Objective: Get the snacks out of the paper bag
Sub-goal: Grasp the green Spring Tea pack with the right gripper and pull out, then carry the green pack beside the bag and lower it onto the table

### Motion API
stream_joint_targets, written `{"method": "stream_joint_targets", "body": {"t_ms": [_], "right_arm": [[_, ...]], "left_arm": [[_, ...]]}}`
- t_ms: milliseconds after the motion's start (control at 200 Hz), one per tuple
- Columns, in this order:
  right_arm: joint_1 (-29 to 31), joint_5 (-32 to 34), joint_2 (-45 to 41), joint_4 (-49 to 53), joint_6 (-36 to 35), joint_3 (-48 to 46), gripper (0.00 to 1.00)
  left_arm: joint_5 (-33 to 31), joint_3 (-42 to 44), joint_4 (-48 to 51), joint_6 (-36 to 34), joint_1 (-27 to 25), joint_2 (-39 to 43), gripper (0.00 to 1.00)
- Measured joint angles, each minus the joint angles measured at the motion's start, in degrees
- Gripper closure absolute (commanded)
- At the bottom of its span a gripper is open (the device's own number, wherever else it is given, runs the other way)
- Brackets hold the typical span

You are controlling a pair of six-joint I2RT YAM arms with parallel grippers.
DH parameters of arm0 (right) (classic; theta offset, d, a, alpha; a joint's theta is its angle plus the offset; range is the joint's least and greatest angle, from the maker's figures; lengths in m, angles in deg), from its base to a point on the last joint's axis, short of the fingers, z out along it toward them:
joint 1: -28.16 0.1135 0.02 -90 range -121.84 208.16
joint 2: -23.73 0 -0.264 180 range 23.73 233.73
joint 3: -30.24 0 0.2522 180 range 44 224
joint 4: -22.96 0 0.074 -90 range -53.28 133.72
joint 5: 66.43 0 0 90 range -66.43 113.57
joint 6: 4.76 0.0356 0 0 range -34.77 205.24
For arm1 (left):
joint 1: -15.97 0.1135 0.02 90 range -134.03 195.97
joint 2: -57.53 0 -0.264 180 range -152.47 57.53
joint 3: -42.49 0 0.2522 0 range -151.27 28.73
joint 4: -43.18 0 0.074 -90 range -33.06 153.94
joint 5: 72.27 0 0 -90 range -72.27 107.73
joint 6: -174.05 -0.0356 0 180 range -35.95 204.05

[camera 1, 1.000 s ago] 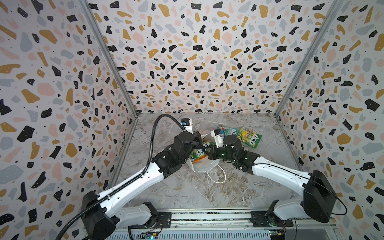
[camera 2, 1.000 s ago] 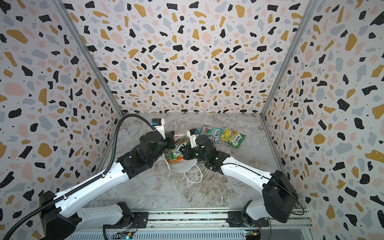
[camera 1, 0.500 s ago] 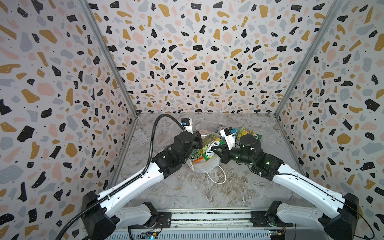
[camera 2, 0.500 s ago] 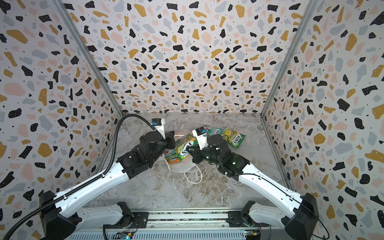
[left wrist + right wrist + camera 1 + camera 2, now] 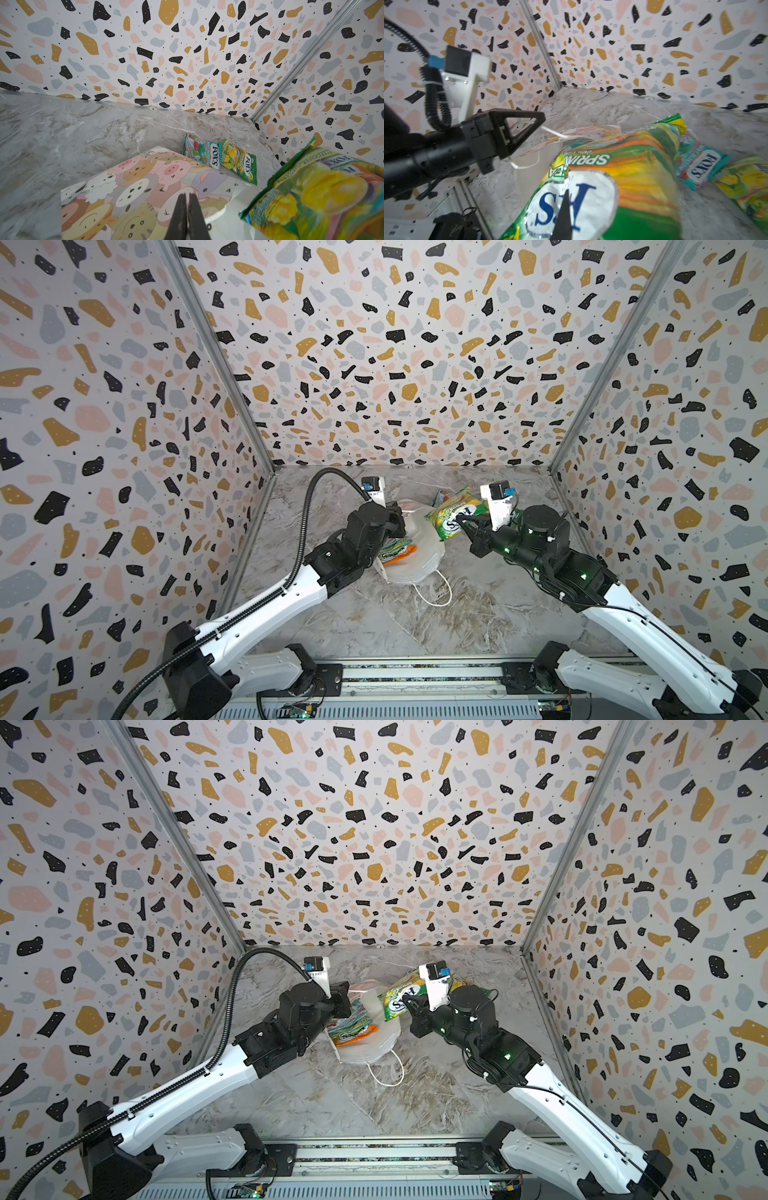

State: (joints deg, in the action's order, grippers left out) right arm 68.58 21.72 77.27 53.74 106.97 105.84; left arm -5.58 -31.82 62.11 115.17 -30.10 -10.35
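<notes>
Green-yellow FOX'S packet (image 5: 451,514) hangs clear of the paper bag (image 5: 424,541), pinched near one end in the right claw (image 5: 463,525); light, floppy, glossy film, likely slippery, so the crimped end seam is the best hold; more packets (image 5: 395,552) sit inside the bag; left claw (image 5: 395,517) clenched, seemingly on the bag's cord handle; marble-look desk (image 5: 374,626); terrazzo-print walls (image 5: 374,364) close in.

left arm (image 5: 266,610) and right arm (image 5: 648,630) in glossy white shells with matte black joints, black ribbed conduit (image 5: 306,506) along the left, green status lights (image 5: 584,576) on the right, white wrist camera brackets (image 5: 496,510) with blue plugs, black left tool (image 5: 542,118) with triangular open-frame fingers (image 5: 519,113)
</notes>
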Motion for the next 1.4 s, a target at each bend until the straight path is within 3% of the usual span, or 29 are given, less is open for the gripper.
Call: {"method": "stream_joint_targets", "body": {"t_ms": [205, 421, 606, 1086, 1402], "right_arm": [[-10.0, 1.2, -1.0, 2.8, -0.2, -1.8, 1.0], [-18.1, -2.3, 2.7, 2.9, -0.7, -8.5, 1.0], [-19.2, -8.1, 7.8, 0.3, -1.7, -13.1, 1.0], [-19.3, -28.4, 23.7, -18.3, -2.9, -16.6, 1.0], [-19.3, -32.7, 33.0, -23.7, -3.9, -16.6, 1.0]], "left_arm": [[0.0, 0.0, 0.1, 0.0, 0.0, 0.0, 1.0], [0.0, 0.0, 0.3, 0.0, -0.1, 0.0, 1.0], [0.0, 0.0, 0.4, 0.0, -0.1, 0.0, 1.0], [-0.7, 0.0, 0.8, -0.1, -0.1, 0.1, 1.0], [-1.1, 0.0, 0.8, -0.1, -0.1, 0.1, 1.0]]}}
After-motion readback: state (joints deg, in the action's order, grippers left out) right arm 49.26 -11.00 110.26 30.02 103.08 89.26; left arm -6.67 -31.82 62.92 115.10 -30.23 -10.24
